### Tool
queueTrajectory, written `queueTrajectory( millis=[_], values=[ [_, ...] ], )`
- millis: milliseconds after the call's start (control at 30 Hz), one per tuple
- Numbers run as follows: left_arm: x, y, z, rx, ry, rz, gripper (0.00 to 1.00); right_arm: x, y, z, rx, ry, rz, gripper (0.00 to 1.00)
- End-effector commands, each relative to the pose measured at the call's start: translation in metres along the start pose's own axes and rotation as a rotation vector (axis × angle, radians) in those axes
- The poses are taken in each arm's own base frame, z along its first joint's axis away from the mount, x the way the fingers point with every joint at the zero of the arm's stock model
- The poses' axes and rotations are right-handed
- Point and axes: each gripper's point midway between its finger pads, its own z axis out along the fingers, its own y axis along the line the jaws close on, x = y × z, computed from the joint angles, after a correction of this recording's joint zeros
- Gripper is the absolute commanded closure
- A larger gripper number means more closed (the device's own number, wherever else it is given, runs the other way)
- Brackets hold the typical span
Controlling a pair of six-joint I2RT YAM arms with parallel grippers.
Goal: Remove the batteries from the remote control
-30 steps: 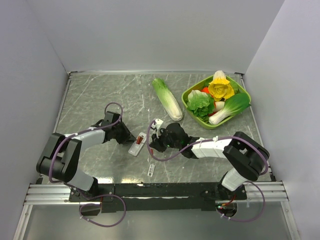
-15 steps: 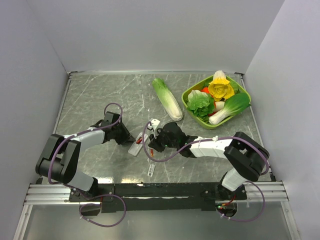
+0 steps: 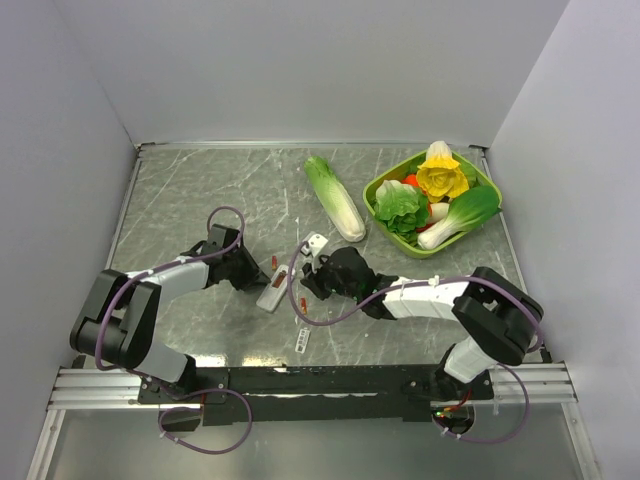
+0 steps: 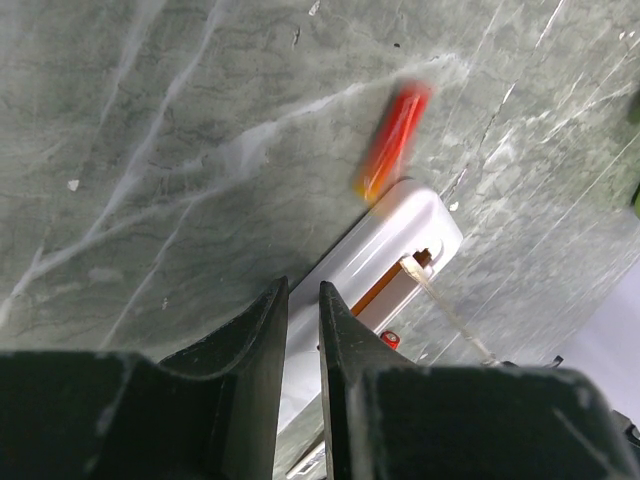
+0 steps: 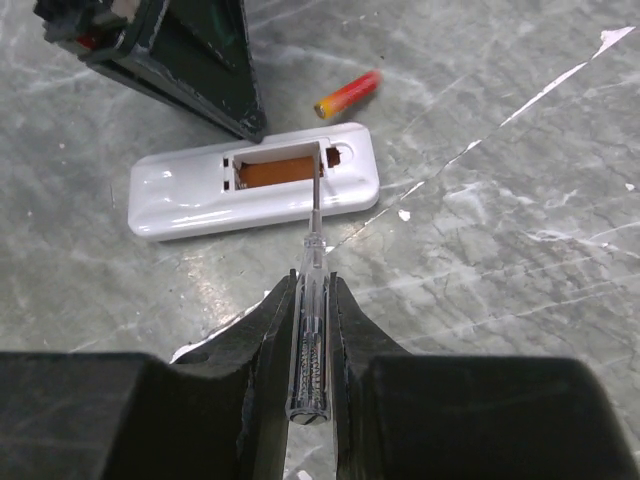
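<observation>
The white remote control lies back-up with its recess open. An orange-brown floor shows in that empty recess. One red battery lies loose on the table just beyond the remote, blurred in the left wrist view. A small red end shows on the near side. My right gripper is shut on a clear-handled screwdriver whose tip sits at the recess edge. My left gripper has its jaws nearly together, pressed against the remote's far edge.
A small flat white cover piece lies near the front edge. A pale-green cabbage lies at the back middle. A green bowl of toy vegetables stands at the back right.
A red battery has come out of the remote and rolled to the far side of it. The right gripper with the screwdriver shifted slightly. The left gripper stayed on the remote.
</observation>
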Motion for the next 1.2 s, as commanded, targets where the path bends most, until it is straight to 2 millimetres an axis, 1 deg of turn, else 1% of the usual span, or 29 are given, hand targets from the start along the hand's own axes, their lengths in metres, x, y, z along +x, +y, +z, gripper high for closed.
queueTrajectory(
  millis=[0,167,233,267,300,333,367,400,433,467,500,533,567,600,667,700,733,767,800,833,867,933,1000,1067,1100,1133,1167],
  values=[
    [0.025,0.034,-0.001,-0.123,0.065,-0.003,0.76,-0.036,-0.007,-0.005,0.045,-0.125,0.021,1.0],
    [0.022,0.034,-0.003,-0.137,0.057,-0.002,0.77,-0.034,-0.007,-0.003,0.038,-0.123,0.036,1.0],
    [0.014,0.03,-0.007,-0.144,0.027,0.004,0.77,-0.035,-0.006,-0.006,0.038,-0.125,0.044,1.0],
    [0.012,0.032,-0.01,-0.165,0.022,0.01,0.77,-0.035,-0.006,-0.007,0.037,-0.127,0.045,1.0],
    [-0.001,0.022,-0.014,-0.161,-0.025,0.022,0.77,-0.037,-0.006,-0.009,0.043,-0.13,0.05,1.0],
    [-0.008,0.019,-0.017,-0.169,-0.046,0.025,0.77,-0.04,-0.006,-0.012,0.046,-0.137,0.064,1.0],
    [-0.014,0.015,-0.022,-0.173,-0.064,0.027,0.77,-0.037,-0.008,-0.014,0.056,-0.118,0.072,1.0],
    [-0.025,0.005,-0.028,-0.161,-0.091,0.037,0.77,-0.035,-0.009,-0.016,0.062,-0.106,0.077,1.0],
    [-0.031,-0.003,-0.034,-0.146,-0.118,0.047,0.76,-0.04,-0.012,-0.02,0.085,-0.112,0.091,1.0],
    [-0.036,-0.009,-0.038,-0.133,-0.135,0.056,0.76,-0.032,-0.014,-0.022,0.1,-0.076,0.104,1.0],
    [-0.045,-0.021,-0.048,-0.102,-0.169,0.077,0.74,-0.03,-0.016,-0.025,0.117,-0.067,0.112,1.0],
    [-0.048,-0.026,-0.052,-0.089,-0.184,0.091,0.73,-0.032,-0.022,-0.032,0.155,-0.075,0.134,1.0],
    [-0.051,-0.029,-0.056,-0.085,-0.198,0.109,0.7,-0.023,-0.025,-0.037,0.177,-0.044,0.145,1.0],
    [-0.055,-0.034,-0.062,-0.074,-0.215,0.12,0.68,-0.02,-0.028,-0.041,0.198,-0.033,0.152,1.0],
    [-0.054,-0.033,-0.065,-0.085,-0.213,0.137,0.64,-0.017,-0.039,-0.052,0.269,-0.021,0.172,1.0],
    [-0.055,-0.034,-0.066,-0.084,-0.212,0.143,0.63,-0.006,-0.043,-0.057,0.3,0.022,0.172,1.0],
    [-0.053,-0.034,-0.067,-0.083,-0.205,0.149,0.62,-0.005,-0.045,-0.062,0.317,0.026,0.186,1.0],
    [-0.052,-0.034,-0.068,-0.076,-0.202,0.164,0.59,-0.002,-0.05,-0.067,0.354,0.039,0.187,1.0],
    [-0.05,-0.039,-0.072,-0.05,-0.203,0.175,0.58,0.01,-0.052,-0.072,0.37,0.081,0.186,1.0],
    [-0.049,-0.04,-0.074,-0.039,-0.2,0.183,0.55,0.011,-0.053,-0.076,0.382,0.083,0.203,1.0],
    [-0.048,-0.041,-0.078,-0.033,-0.201,0.186,0.51,0.016,-0.054,-0.079,0.395,0.093,0.213,1.0],
    [-0.049,-0.046,-0.087,-0.014,-0.223,0.193,0.46,0.031,-0.054,-0.087,0.413,0.127,0.238,1.0],
    [-0.049,-0.045,-0.096,-0.011,-0.243,0.195,0.38,0.039,-0.057,-0.093,0.438,0.139,0.26,1.0],
    [-0.049,-0.04,-0.101,-0.04,-0.254,0.188,0.18,0.048,-0.058,-0.097,0.453,0.156,0.289,0.99],
    [-0.049,-0.04,-0.103,-0.035,-0.261,0.191,0.11,0.054,-0.056,-0.099,0.45,0.168,0.304,0.97],
    [-0.049,-0.042,-0.105,-0.022,-0.263,0.196,0.01,0.057,-0.054,-0.099,0.443,0.175,0.311,0.96],
    [-0.046,-0.04,-0.103,-0.016,-0.258,0.198,0.01,0.06,-0.052,-0.099,0.436,0.18,0.317,0.96]
  ],
)
